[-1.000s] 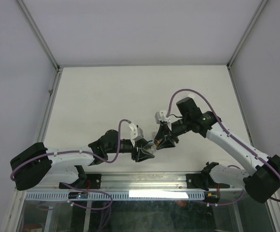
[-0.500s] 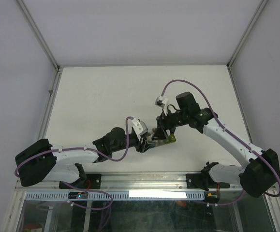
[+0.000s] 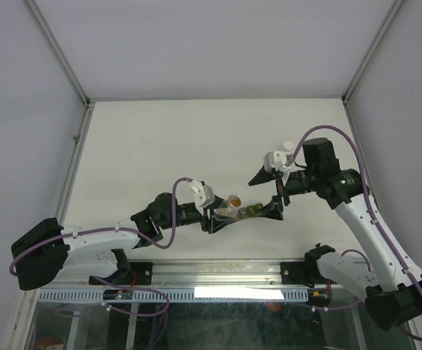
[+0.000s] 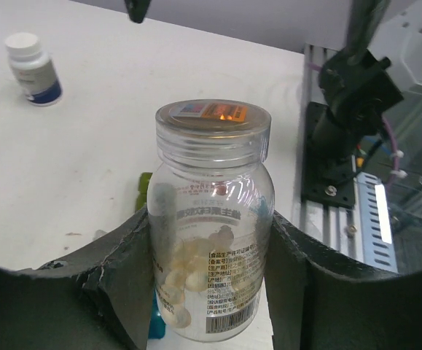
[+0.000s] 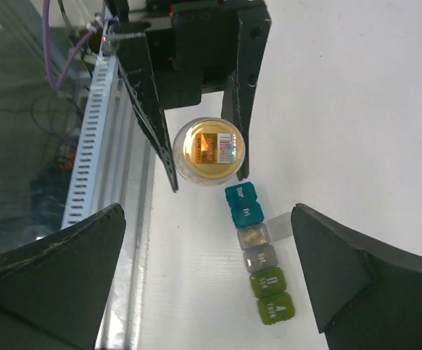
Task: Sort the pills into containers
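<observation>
Right wrist view: containers [image 5: 258, 255] lie framed between the wide-open right jaws, beside the bottle [image 5: 209, 151] the left jaws grip.

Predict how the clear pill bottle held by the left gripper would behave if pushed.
The pill bottle looks rigid and smooth-walled, so it may slip in the left gripper. Round-bodied, it would probably roll if tipped over. Pills fill only its lower part, so it is likely light.
</observation>
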